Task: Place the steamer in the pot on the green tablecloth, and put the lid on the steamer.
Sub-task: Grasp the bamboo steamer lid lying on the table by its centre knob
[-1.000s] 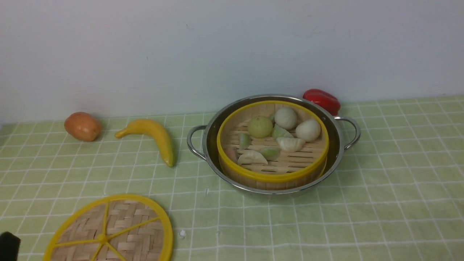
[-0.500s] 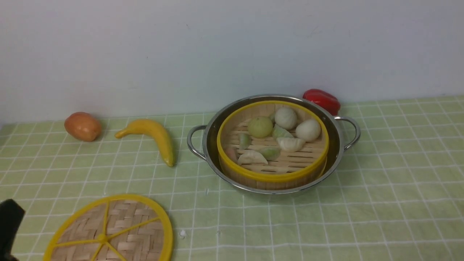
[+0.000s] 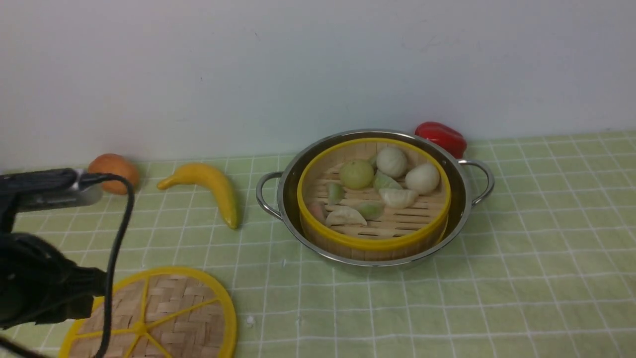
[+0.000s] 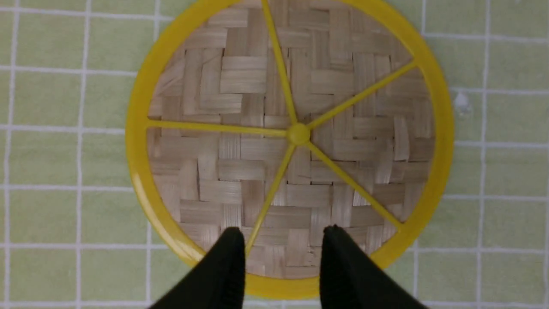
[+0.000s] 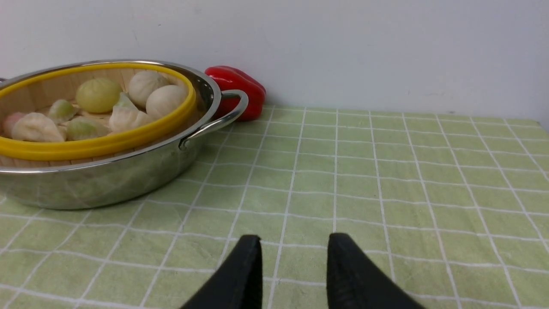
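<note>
The steamer, a bamboo basket with a yellow rim, sits inside the shiny pot on the green tablecloth. Buns and dumplings lie on its slatted floor. The lid, a woven disc with yellow spokes, lies flat on the cloth at the near left. My left gripper hangs open above the lid, its tips over the woven part near the rim, with nothing between them. My right gripper stands open over bare cloth, to the right of the pot and steamer.
A banana and a brown-orange round fruit lie at the far left. A red pepper sits behind the pot against the white wall. My left arm and its cable cover the lid's left edge.
My left arm has come up from the lower left corner of the front view and now stands over the lid's left side, partly hiding the round fruit. Pot, steamer and lid have not moved.
</note>
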You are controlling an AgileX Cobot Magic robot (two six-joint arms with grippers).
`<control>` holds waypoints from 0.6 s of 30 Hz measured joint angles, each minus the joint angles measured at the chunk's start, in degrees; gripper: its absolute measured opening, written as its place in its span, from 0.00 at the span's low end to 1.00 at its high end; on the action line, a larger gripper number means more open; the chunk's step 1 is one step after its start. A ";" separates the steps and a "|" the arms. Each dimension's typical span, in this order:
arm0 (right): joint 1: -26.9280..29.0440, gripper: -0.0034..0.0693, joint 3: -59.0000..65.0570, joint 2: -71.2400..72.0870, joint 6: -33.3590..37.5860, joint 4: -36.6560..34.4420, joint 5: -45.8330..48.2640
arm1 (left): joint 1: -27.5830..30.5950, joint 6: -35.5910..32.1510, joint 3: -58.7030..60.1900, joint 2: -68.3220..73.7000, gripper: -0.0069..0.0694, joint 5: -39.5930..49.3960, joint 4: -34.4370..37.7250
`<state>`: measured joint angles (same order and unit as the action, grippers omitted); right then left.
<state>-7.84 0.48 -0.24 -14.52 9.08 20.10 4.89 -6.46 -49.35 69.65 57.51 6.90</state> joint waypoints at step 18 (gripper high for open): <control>0.00 0.38 0.00 0.00 0.00 0.00 0.00 | 0.00 -12.58 -6.92 30.07 0.41 -1.19 5.96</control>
<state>-7.84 0.48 -0.24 -14.52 9.08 20.10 4.89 -19.05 -56.27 99.72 56.32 12.86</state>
